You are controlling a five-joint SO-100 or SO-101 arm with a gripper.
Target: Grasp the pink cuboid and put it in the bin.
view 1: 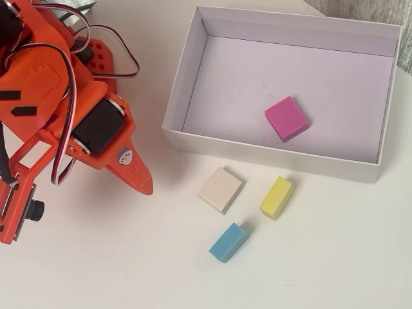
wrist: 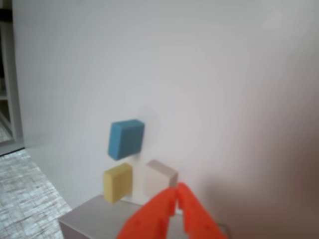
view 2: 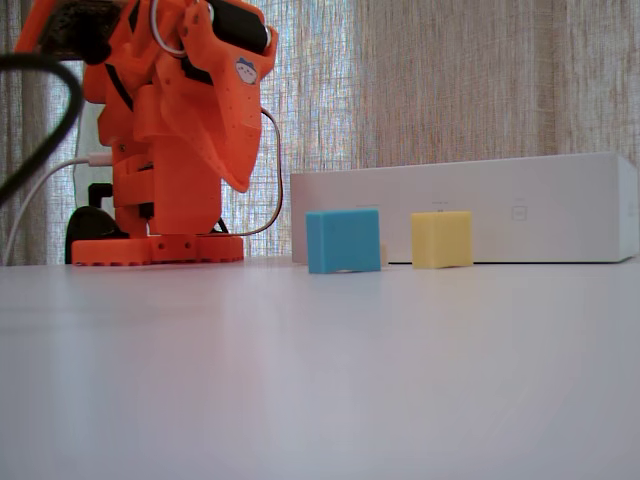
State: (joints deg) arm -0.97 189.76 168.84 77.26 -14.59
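Observation:
The pink cuboid (view 1: 286, 118) lies flat on the floor of the bin (view 1: 257, 154), near its front wall, with nothing touching it. In the fixed view the bin (view 2: 480, 205) shows only its white side wall, which hides the cuboid. The wrist view catches just a corner of the bin (wrist: 89, 214) and no pink. My orange gripper (view 1: 147, 187) hangs left of the bin, well apart from it, shut with nothing in it. Its tips meet in the wrist view (wrist: 177, 189), and it points down in the fixed view (view 2: 240, 185).
Three loose blocks lie on the white table in front of the bin: beige (view 1: 221, 189), yellow (view 1: 277, 197) and blue (view 1: 228, 242). The fixed view shows the blue (view 2: 343, 240) and yellow (view 2: 441, 239) ones. The arm's base (view 2: 155, 250) stands at the left, with cables.

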